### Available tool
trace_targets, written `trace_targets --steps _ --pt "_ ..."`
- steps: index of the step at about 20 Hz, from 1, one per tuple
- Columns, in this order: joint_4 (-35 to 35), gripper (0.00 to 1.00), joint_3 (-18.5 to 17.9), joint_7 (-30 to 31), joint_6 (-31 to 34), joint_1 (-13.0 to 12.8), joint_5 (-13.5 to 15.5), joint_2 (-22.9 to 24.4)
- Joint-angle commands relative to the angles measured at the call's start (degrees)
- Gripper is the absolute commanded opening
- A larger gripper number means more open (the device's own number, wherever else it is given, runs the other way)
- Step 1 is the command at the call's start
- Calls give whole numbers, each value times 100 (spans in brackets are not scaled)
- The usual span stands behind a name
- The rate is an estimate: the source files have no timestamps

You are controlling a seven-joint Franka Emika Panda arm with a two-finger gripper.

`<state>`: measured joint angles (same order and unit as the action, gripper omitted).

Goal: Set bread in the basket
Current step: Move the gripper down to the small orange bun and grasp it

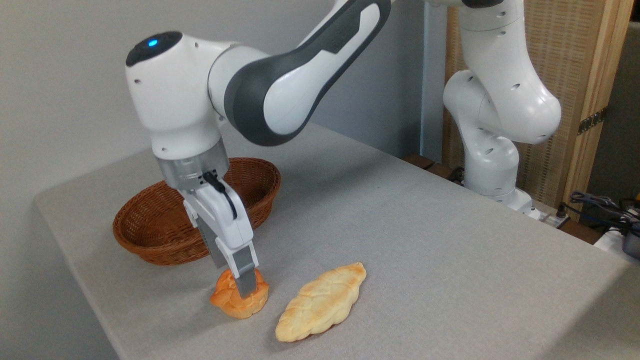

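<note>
1. The gripper (239,290) points down at the near-left part of the table (400,225) and its fingers (245,280) reach onto the bread (230,299).
2. One grey finger lies across the front of the bun; the other finger is hidden behind it, so it is not possible to tell if the fingers are closed on the bun or only around it.
3. The bread rests on the table, near the front edge.
4. The basket (150,235) stands just behind and to the left of the bun, and holds nothing visible.
5. A pale braided loaf (322,302) lies just to the right of the bun, not touching it.
</note>
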<state>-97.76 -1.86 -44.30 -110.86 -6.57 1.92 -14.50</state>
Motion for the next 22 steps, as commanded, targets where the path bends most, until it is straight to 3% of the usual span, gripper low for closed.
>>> trace_targets --steps 1,8,11,12,22 --pt "-15 100 -51 -184 -76 -20 -78 -70" --pt "-15 99 -43 -263 -76 -29 -86 -229" --pt "-15 42 -43 -395 -67 -29 -86 -229" --pt "-15 37 -43 -395 -67 -29 -86 -237" --pt "11 37 -42 -369 -67 -38 -69 -238"
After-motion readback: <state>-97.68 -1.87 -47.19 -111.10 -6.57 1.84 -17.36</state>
